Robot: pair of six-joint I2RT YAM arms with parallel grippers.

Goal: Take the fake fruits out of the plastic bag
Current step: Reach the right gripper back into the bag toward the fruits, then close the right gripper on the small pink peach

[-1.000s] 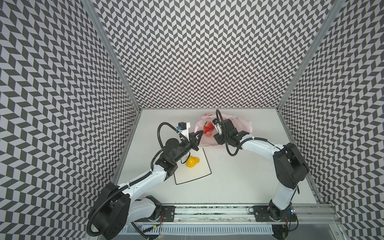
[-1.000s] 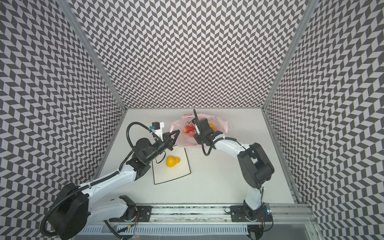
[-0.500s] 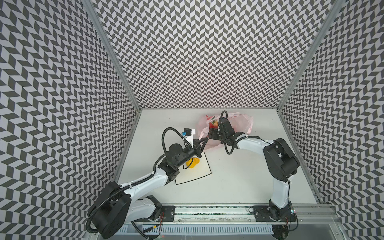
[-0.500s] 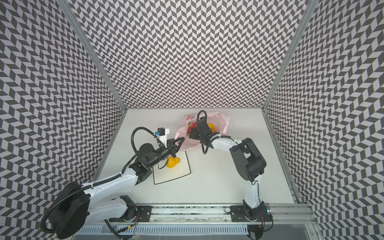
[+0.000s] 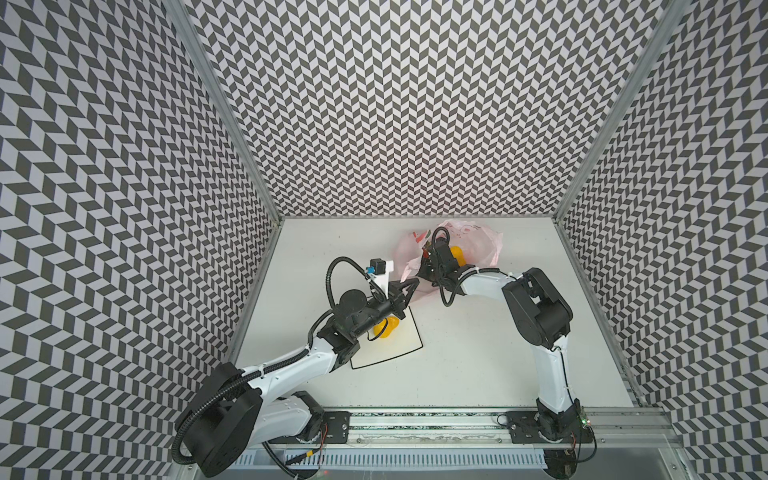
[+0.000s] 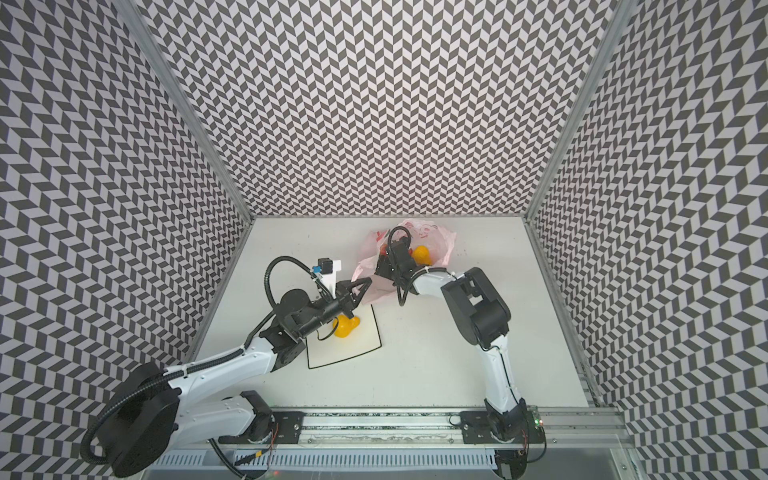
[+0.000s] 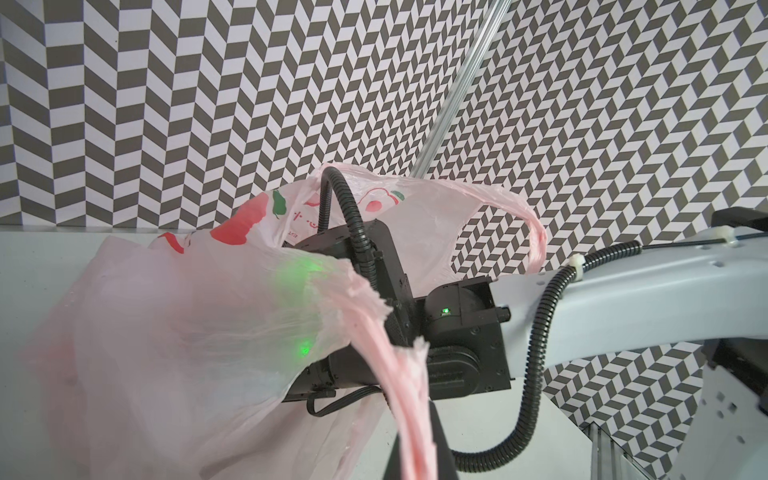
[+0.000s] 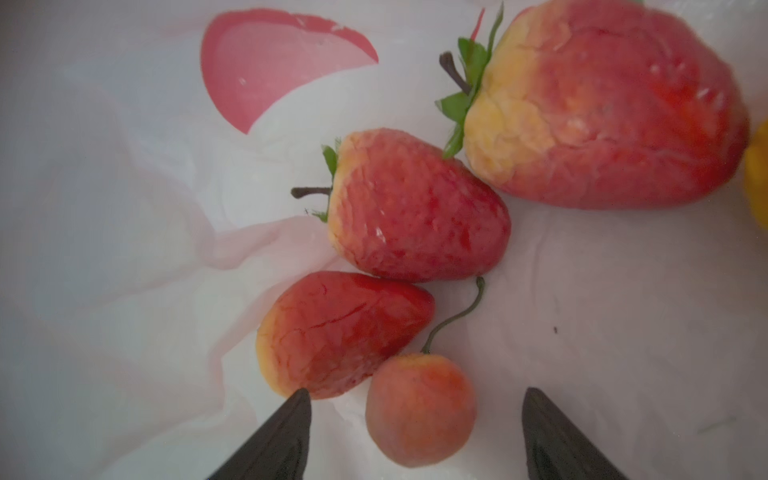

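Observation:
The pale pink plastic bag (image 5: 478, 245) (image 6: 436, 237) lies at the back of the table. My left gripper (image 5: 415, 282) (image 7: 415, 457) is shut on its stretched handle, holding the mouth open. My right gripper (image 8: 415, 392) is inside the bag and open, its fingers hidden in both top views. A small pink peach (image 8: 419, 411) sits between the fingers, untouched. Beyond it lie a red-yellow fruit (image 8: 340, 332), a strawberry (image 8: 415, 208) and a bigger leafy red one (image 8: 602, 104). A yellow pear (image 5: 456, 252) (image 6: 420, 253) shows inside the bag. Another pear (image 5: 386, 328) rests on the plate.
The square white plate (image 5: 395, 351) (image 6: 353, 351) with a black rim lies just in front of the bag, partly under my left wrist. Patterned walls close in three sides. A metal rail (image 5: 415, 419) runs along the front edge.
My right gripper has gone deeper into the bag while its elbow swung left. My left gripper, still shut on the handle, has shifted a little toward the right.

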